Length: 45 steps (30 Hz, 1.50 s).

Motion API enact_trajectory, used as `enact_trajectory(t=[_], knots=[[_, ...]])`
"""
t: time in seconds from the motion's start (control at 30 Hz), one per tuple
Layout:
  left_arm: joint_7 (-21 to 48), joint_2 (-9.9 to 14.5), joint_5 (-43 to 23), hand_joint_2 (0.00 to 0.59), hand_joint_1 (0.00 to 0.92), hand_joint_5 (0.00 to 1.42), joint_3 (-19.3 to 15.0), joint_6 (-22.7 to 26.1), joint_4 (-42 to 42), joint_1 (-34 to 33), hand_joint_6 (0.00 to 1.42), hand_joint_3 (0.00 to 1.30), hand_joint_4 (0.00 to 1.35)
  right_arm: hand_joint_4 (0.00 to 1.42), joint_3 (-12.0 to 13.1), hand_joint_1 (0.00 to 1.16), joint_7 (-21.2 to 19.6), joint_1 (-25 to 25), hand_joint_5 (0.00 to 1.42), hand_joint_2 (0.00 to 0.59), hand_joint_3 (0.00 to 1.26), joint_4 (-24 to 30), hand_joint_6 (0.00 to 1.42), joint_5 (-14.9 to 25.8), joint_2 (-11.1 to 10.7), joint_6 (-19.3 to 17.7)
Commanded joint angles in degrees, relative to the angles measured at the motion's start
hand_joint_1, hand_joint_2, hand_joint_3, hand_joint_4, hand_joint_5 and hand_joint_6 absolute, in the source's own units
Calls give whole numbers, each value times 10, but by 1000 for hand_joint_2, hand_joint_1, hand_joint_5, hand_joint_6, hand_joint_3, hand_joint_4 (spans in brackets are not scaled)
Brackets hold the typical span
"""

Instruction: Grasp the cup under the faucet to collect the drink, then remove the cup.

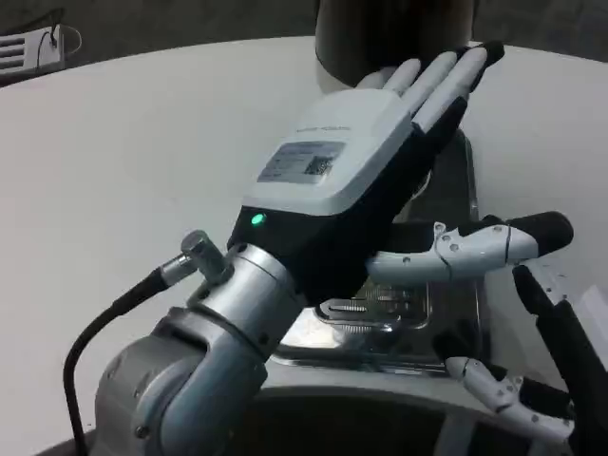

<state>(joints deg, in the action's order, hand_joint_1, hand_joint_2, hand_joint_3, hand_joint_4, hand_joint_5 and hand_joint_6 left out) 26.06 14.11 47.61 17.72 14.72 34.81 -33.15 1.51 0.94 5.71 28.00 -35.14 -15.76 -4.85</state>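
My left hand fills the middle of the head view, white back up. Its fingers lie straight and together, reaching toward the dark round dispenser body at the top. Its thumb sticks out to the right, and it holds nothing. Beneath it lies the metal drip tray with a slotted grate. The hand covers the space under the dispenser. My right hand shows at the lower right edge, with a black finger and a white finger apart and nothing between them.
The white round table stretches out to the left and back. A cable runs from my left wrist down the lower left. A white object with a cord sits at the far left corner.
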Motion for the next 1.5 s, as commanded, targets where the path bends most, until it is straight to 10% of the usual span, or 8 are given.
enact_trajectory(t=[0.03,0.67,1.5], knots=[[17,3,-1,134,0,0,3,0,1,12,0,0,0,42,-8,404,-2,-11,73,304,25,-6,177,2,4,7],[-80,-12,4,144,0,0,-39,-37,39,79,0,0,0,33,-22,421,-5,-27,73,296,18,-22,177,4,3,8],[-236,-33,-28,143,0,0,-160,-126,80,372,0,0,0,29,-48,428,-11,-78,73,296,0,-73,180,22,-1,-13]])
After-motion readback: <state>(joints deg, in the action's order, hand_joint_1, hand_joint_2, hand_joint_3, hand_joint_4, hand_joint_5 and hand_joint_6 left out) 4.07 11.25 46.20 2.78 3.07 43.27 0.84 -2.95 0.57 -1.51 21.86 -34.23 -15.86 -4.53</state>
